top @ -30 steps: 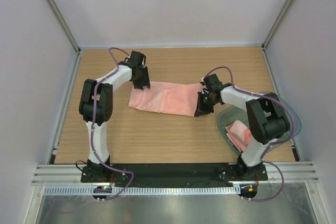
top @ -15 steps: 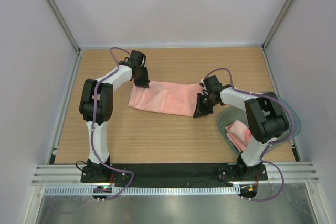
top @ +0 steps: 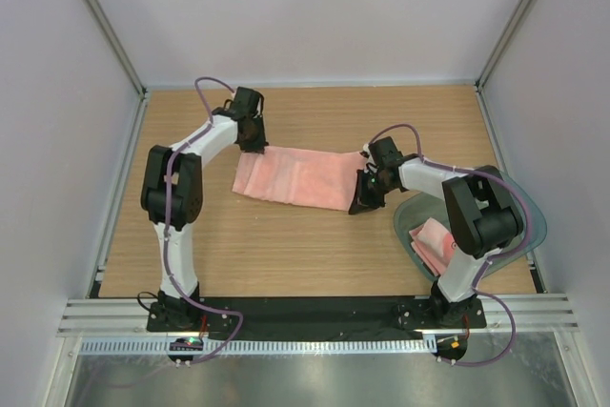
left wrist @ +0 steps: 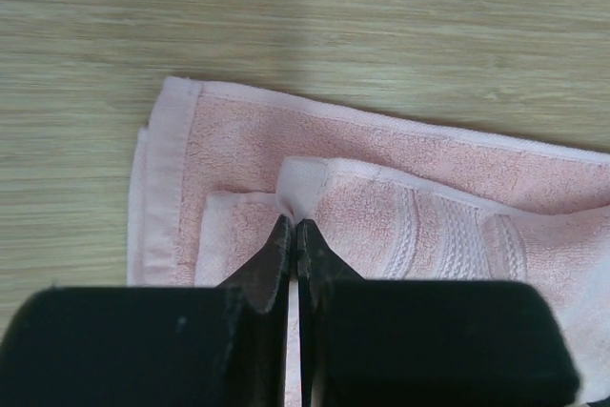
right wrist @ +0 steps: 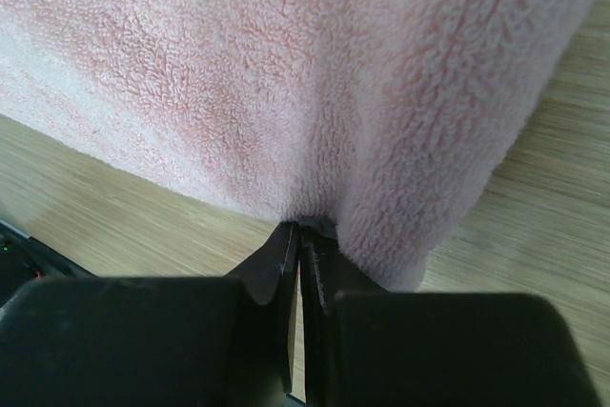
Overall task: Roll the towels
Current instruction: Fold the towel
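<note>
We see one salmon-pink towel [top: 294, 178] laid out as a long strip across the middle of the wooden counter [top: 286, 254], its left end a little farther from the arm bases than its right. It lies doubled, with an upper layer set back from the hemmed edge of the lower one. A ribbed woven band runs across the upper layer close to the left end.

The left hand [top: 255, 145] sits at the strip's far left corner. In its wrist view we see its fingers pressed together on a small raised pinch of the upper layer's hem. The right hand [top: 365, 199] sits at the near right corner, its fingers likewise closed tight on the terry edge, which bunches upward from the tips.

The second towel [top: 434, 243] lies folded in the translucent grey-green tub [top: 529, 221] at the counter's right side, beside the right arm, well apart from both hands.
</note>
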Robot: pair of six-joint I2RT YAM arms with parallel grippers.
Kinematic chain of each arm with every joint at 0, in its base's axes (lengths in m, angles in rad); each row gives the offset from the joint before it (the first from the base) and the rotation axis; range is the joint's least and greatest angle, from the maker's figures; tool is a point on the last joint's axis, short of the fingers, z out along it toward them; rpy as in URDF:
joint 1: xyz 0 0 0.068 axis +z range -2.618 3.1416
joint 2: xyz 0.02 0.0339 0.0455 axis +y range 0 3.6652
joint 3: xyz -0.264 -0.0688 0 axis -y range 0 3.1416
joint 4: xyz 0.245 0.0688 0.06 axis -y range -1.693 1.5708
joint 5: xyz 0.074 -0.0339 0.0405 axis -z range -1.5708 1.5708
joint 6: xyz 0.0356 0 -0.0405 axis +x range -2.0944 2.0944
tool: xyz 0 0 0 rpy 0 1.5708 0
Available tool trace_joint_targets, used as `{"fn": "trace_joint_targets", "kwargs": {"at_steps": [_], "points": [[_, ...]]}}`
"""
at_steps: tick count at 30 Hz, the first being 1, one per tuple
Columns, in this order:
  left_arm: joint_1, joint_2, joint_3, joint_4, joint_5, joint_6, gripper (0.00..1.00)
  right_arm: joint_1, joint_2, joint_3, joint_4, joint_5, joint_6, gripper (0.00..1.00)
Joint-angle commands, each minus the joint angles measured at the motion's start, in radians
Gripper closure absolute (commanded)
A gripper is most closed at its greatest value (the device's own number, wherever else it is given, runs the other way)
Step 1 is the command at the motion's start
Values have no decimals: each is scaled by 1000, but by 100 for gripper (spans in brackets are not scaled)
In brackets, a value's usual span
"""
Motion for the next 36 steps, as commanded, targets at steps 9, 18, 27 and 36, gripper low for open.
{"fn": "trace_joint_targets", "kwargs": {"at_steps": [9, 18, 27, 36], "points": [[13, -119, -8, 52, -191, 15, 100, 4, 41, 0, -13, 47, -16, 92], [43, -73, -27, 46, -222, 21, 91, 7, -16, 68, -70, -16, -20, 73], [60, -147, -42, 13, -216, 7, 43, 18, -137, 211, -96, -177, -4, 52], [57, -308, -146, -84, -165, -78, 55, 12, -45, 342, -96, -214, 16, 57]]}}
